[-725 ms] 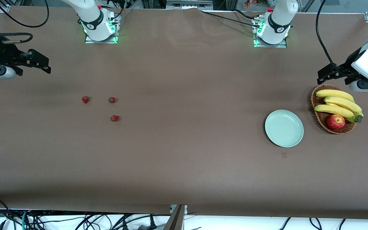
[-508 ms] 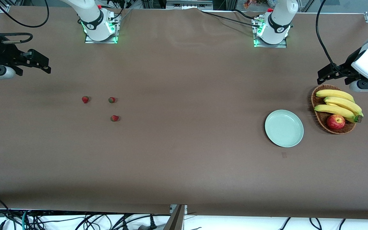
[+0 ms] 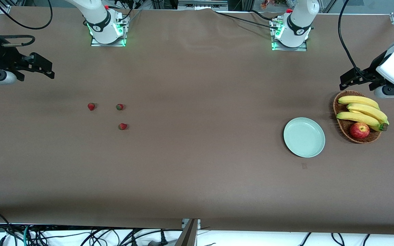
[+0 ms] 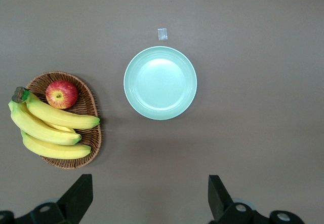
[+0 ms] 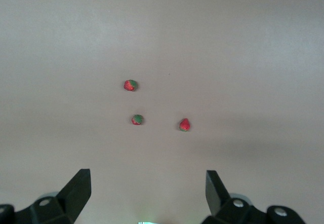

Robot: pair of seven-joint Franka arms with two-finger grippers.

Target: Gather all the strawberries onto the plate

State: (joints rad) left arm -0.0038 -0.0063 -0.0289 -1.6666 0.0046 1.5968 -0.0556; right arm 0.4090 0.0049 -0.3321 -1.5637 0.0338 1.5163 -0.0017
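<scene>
The right end effector (image 3: 44, 68) hangs in the air over the right arm's end of the counter (image 3: 197, 171), its fingers spread wide and holding nothing. Its wrist faces down toward the three strawberries, which suits a first survey before any pick.

The strawberries lie loose on the bare counter, well apart from the plate. One strawberry (image 3: 91, 106) sits closest to the right arm's end, a second strawberry (image 3: 119, 107) lies beside it toward the middle, and a third strawberry (image 3: 122, 126) rests nearer to the front camera. Their spacing leaves room for fingers around each berry, so each can probably be taken singly.

The plate (image 3: 304, 137) lies empty toward the left arm's end, just beside the wicker basket (image 3: 341, 126) that holds the bananas (image 3: 363, 112) and the apple (image 3: 359, 130). No berry has been collected.

The left end effector (image 3: 349, 79) hovers over the counter by the basket's rim, fingers wide and empty, its wrist camera looking down at plate and basket; this arm appears to wait.
</scene>
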